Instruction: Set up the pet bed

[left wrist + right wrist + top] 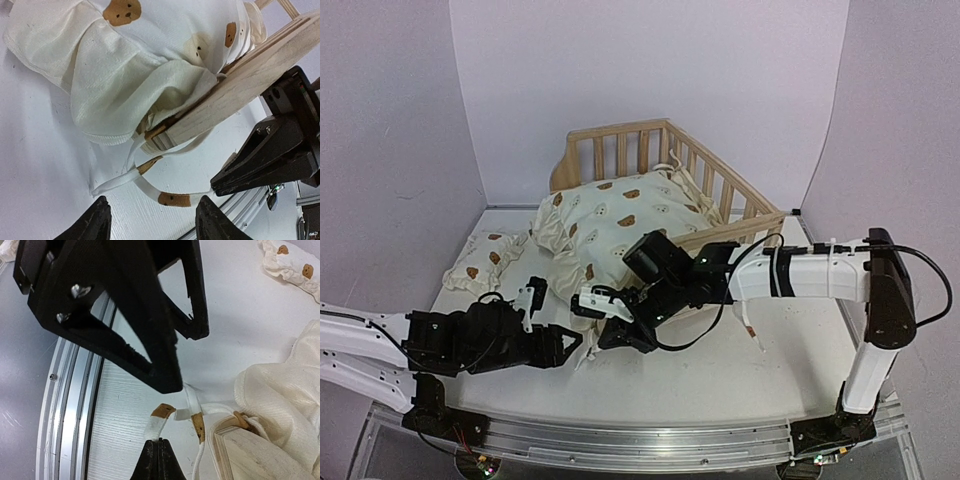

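The pet bed's pine frame stands at the back of the table, with the cream bear-print cushion piled over its front rail. The small pillow lies to the left on the table. A cushion tie hangs from the frame's near corner onto the table. My right gripper is shut on the white end of this tie. My left gripper is open, its fingers on either side of the same tie without gripping it. The two grippers, left and right, sit close together.
An aluminium rail runs along the table's near edge, in front of both grippers. Lilac walls close in the back and sides. The right arm's forearm reaches across in front of the frame's right end.
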